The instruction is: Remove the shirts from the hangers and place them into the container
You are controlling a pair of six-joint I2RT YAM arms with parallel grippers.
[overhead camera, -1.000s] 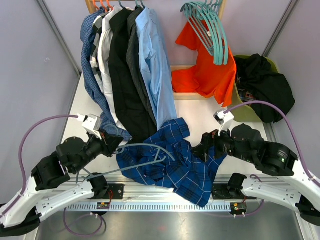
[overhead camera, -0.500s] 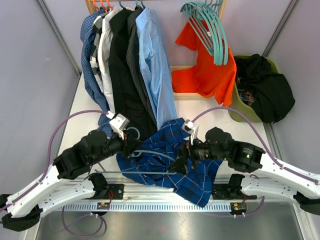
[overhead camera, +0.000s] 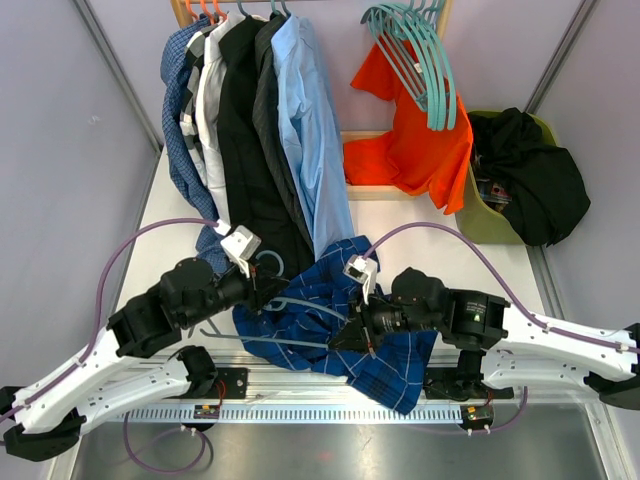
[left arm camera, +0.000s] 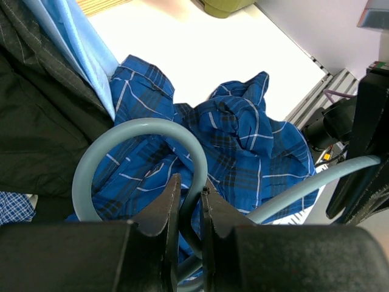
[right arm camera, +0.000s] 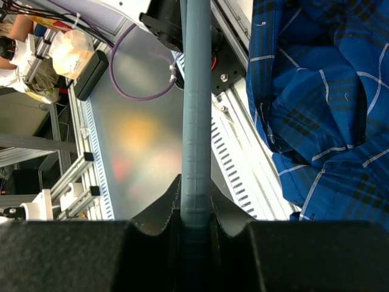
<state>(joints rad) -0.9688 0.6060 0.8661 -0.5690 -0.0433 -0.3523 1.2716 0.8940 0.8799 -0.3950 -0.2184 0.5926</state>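
The white table carries a crumpled dark blue check shirt, which lies on its near half and spills over the front edge. A pale teal hanger is held by both grippers in the air above that shirt. Just in front of the check shirt, a metal rail runs along the table's near edge. Behind the check shirt, at the far edge, lies a wooden frame with an orange shirt draped over it. Behind and to the right of the check shirt, an olive tub sits at the table's corner. Tails of hanging shirts reach down to the check shirt's far left; whether they touch the table cannot be told.
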